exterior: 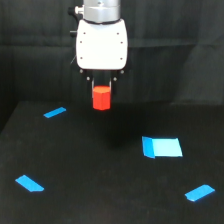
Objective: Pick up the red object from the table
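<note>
The red object (101, 97) is a small red-orange hexagonal block. It hangs between the dark fingers of my gripper (101, 94), under the white gripper housing at the top centre of the exterior view. The gripper is shut on the block and holds it clear above the black table (100, 165). The fingers are mostly hidden against the dark background.
Blue tape pieces lie on the table: a thin strip (54, 112) at the left rear, a large square patch (161, 147) right of centre, one piece (29, 183) at the front left and one (199, 192) at the front right. A black curtain hangs behind.
</note>
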You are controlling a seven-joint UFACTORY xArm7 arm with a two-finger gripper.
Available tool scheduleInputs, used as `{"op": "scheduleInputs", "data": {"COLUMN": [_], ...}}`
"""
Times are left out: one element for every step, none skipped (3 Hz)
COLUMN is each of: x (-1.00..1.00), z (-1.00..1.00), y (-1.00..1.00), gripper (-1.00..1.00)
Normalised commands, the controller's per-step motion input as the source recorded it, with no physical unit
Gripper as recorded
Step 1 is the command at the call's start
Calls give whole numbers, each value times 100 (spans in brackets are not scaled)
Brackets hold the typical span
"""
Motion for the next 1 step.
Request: {"op": "scheduleInputs", "data": {"x": [7], "z": [19], "y": [-5], "gripper": [-99]}}
